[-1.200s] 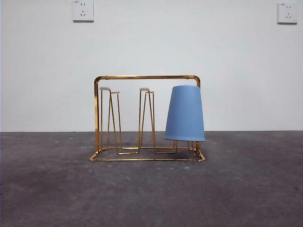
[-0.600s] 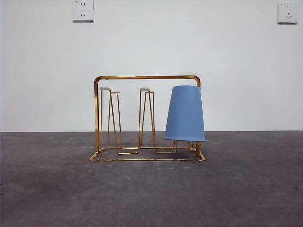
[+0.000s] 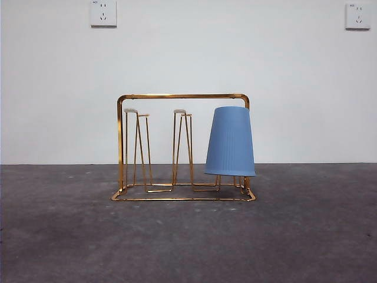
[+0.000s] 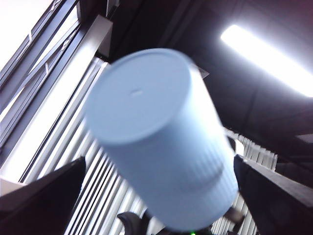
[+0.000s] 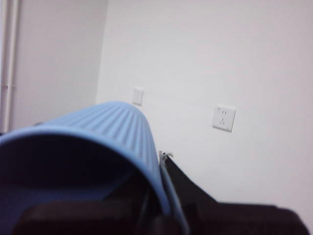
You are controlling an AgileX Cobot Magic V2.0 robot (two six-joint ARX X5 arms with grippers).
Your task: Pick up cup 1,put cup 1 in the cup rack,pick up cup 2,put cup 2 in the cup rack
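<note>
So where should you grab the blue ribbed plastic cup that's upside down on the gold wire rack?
Probably its side wall, near the narrower closed top. The blue ribbed plastic cup sits mouth-down over a peg of the gold wire rack, whose handle bar passes close to its top, so come level from the front, then lift.

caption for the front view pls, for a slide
Blue cup upside down on the gold cup rack, other pegs bare.
</note>
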